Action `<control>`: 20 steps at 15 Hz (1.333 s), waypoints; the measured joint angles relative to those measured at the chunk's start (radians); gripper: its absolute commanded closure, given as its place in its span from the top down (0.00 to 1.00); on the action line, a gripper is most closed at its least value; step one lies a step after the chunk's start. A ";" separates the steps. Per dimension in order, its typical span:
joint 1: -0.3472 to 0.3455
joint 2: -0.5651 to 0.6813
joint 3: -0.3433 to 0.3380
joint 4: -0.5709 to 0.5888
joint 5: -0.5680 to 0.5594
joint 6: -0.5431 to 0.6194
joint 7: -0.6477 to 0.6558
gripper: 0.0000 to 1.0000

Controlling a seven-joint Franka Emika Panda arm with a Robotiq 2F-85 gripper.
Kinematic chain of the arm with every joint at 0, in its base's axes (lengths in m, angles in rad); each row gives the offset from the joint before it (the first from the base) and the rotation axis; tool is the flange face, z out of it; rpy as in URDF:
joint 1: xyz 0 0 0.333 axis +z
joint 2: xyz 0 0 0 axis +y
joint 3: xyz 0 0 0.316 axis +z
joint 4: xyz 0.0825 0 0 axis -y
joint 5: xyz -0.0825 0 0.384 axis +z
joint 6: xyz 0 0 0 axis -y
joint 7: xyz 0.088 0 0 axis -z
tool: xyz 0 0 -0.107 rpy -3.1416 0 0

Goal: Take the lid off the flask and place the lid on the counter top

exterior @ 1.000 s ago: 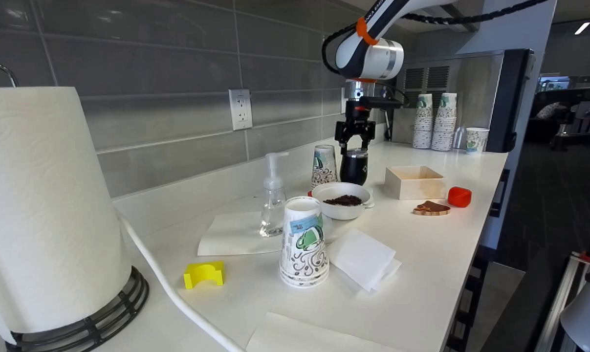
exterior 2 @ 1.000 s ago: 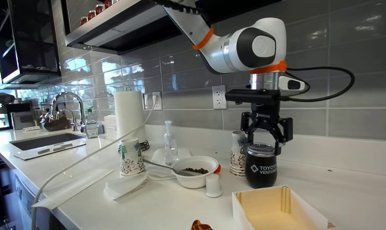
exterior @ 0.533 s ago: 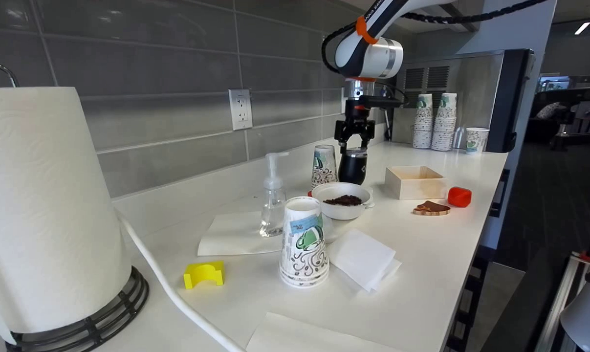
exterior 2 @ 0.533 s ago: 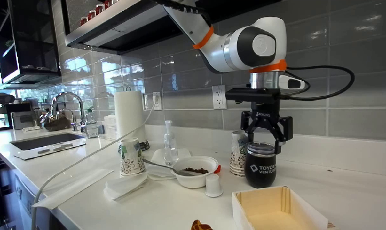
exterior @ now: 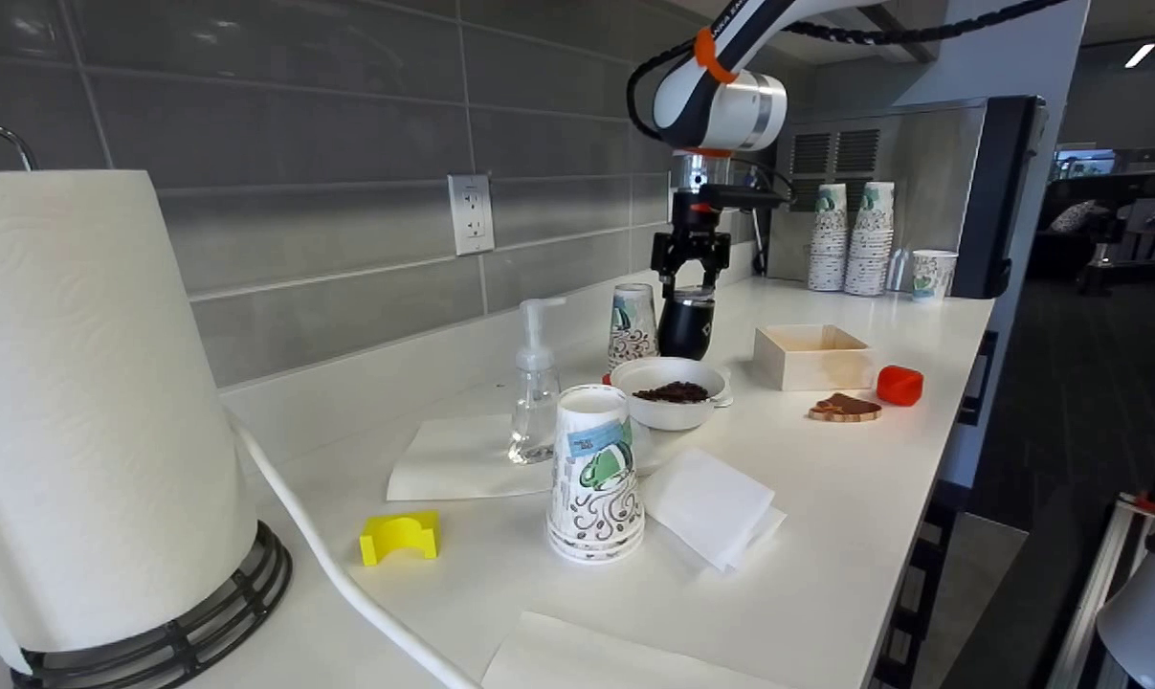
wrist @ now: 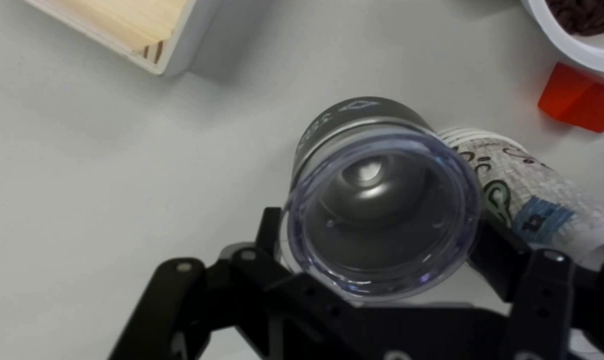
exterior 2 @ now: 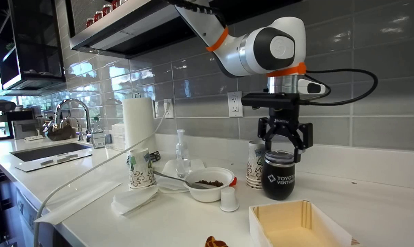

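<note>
So the claw [exterior 2: 282, 152] points down and it's clamped on the lid [wrist: 382, 215], with a finger [wrist: 269, 230] against either side of the rim. In the wrist view the lid's see-through with a purplish edge, and you can peer through it into the shiny inside of the flask [exterior 2: 278, 180]. Yep, lid's still on. The flask itself, black with white lettering, is right below the claw, and I honestly can't tell whether its base is touching the white counter top [exterior 2: 364, 212]. There's an upside-down stack of paper cups [exterior 2: 255, 168] just beside the flask, close by the claw. In an exterior view a white bowl [exterior 2: 207, 196] shows up lower and to the left of the claw, holding some dark bits [exterior 2: 212, 184] with a metal utensil [exterior 2: 172, 177] poking out of it. The pale wooden box [exterior: 826, 371] sits lower than the claw in both exterior views, near it but apart.
</note>
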 measured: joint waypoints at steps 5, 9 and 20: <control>0.000 0.000 0.001 0.016 -0.001 -0.008 0.002 0.67; 0.000 0.000 0.000 0.028 -0.016 -0.038 0.024 0.67; 0.013 0.013 0.000 0.065 -0.071 -0.117 0.090 0.67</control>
